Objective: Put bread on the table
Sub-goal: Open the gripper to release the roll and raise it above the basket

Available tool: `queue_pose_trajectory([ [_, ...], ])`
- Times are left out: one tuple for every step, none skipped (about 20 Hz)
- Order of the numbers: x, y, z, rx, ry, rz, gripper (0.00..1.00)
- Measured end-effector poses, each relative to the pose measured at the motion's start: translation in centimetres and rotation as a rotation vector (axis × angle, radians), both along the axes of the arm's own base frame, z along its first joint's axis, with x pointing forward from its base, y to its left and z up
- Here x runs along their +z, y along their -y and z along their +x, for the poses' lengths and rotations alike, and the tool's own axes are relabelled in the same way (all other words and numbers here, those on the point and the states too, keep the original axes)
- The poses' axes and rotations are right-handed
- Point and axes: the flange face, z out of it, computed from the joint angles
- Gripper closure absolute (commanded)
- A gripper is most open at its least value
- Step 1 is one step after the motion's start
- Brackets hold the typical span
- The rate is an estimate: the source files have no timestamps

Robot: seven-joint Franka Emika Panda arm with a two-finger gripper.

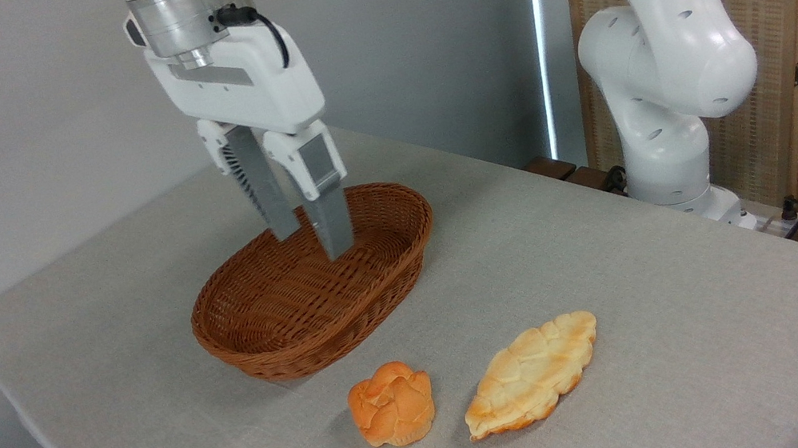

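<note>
Gripper: my white two-finger gripper (312,244) hangs over the brown oval wicker basket (383,275), grey fingers wide apart, holding nothing.
Bread: I see the long flat pale-golden leaf-shaped loaf (531,374) lying on the grey-beige cloth-covered table (670,292).
Bun: small round orange knobbly bun (392,404) just beside it, left.

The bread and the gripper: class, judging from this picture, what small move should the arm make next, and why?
Probably just lift the gripper clear of the basket: the bread already lies on the table beside the bun, and the fingers hold nothing.
</note>
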Motion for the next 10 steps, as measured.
queue_pose_trajectory([
  [0.0,-0.1,0.3,0.002,0.016,-0.004,0.00],
  [0.1,-0.2,0.4,0.007,0.024,-0.016,0.00],
  [0.1,-0.3,0.5,0.013,0.026,-0.038,0.00],
  [0.1,-0.5,0.5,0.022,0.025,-0.059,0.00],
  [0.1,-0.8,0.6,0.031,0.024,-0.071,0.00],
  [0.1,-1.3,0.6,0.042,0.024,-0.083,0.00],
  [0.1,-1.6,0.6,0.046,0.023,-0.094,0.00],
  [0.1,-1.9,0.7,0.045,0.022,-0.114,0.00],
  [0.1,-2.2,0.7,0.043,0.020,-0.134,0.00],
  [0.1,-2.6,0.7,0.042,0.020,-0.148,0.00],
])
